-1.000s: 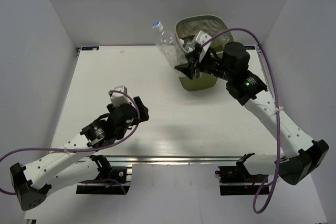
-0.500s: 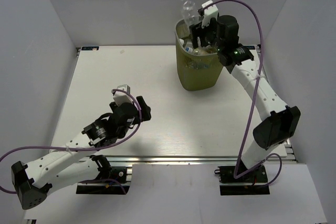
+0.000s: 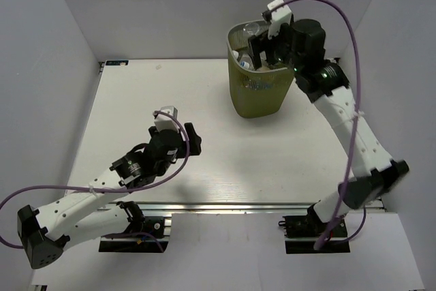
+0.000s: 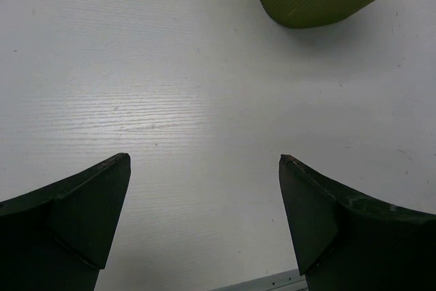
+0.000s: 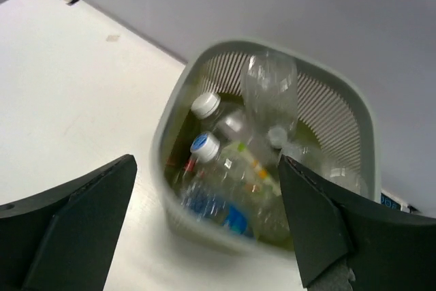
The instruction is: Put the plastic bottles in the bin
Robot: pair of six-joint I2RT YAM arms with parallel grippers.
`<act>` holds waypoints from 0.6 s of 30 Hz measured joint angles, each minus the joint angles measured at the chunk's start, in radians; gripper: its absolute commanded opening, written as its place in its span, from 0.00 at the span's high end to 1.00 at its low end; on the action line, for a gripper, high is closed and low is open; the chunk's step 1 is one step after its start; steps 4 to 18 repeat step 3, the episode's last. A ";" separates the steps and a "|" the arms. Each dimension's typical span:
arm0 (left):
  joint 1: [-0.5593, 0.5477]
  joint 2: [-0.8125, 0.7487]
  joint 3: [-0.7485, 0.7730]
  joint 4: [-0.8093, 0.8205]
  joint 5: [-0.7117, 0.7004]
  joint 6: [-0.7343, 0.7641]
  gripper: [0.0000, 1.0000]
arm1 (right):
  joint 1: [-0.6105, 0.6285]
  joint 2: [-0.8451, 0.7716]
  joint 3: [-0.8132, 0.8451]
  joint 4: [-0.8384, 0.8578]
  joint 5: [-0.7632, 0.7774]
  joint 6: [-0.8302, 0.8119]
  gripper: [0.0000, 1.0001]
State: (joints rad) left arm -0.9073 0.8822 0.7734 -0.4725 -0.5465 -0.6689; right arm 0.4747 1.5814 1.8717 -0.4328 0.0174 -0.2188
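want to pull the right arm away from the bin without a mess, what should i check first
1. right gripper open, nothing between its fingers: ok
2. bin upright on the table: ok
3. plastic bottles inside the bin: ok
4. clear bottle on top sits high near the rim, blurred; settled or not: cannot tell
5. left gripper open and empty over the table: ok
6. no bottle left on the table: none shows in the top view, but the area behind the bin is hidden: cannot tell
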 measured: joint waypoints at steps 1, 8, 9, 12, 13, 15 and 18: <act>0.000 0.000 0.000 0.008 0.006 0.008 0.01 | 0.008 -0.050 -0.038 0.011 -0.001 -0.003 0.10; 0.000 0.000 0.001 0.014 0.012 0.017 0.01 | 0.021 -0.169 -0.134 0.006 -0.016 -0.011 0.10; 0.000 0.000 0.001 0.014 0.012 0.017 0.01 | 0.021 -0.169 -0.134 0.006 -0.016 -0.011 0.10; 0.000 0.000 0.001 0.014 0.012 0.017 0.01 | 0.021 -0.169 -0.134 0.006 -0.016 -0.011 0.10; 0.000 0.000 0.001 0.014 0.012 0.017 0.01 | 0.021 -0.169 -0.134 0.006 -0.016 -0.011 0.10; 0.000 0.000 0.001 0.014 0.012 0.017 0.01 | 0.021 -0.169 -0.134 0.006 -0.016 -0.011 0.10; 0.000 0.000 0.001 0.014 0.012 0.017 0.01 | 0.021 -0.169 -0.134 0.006 -0.016 -0.011 0.10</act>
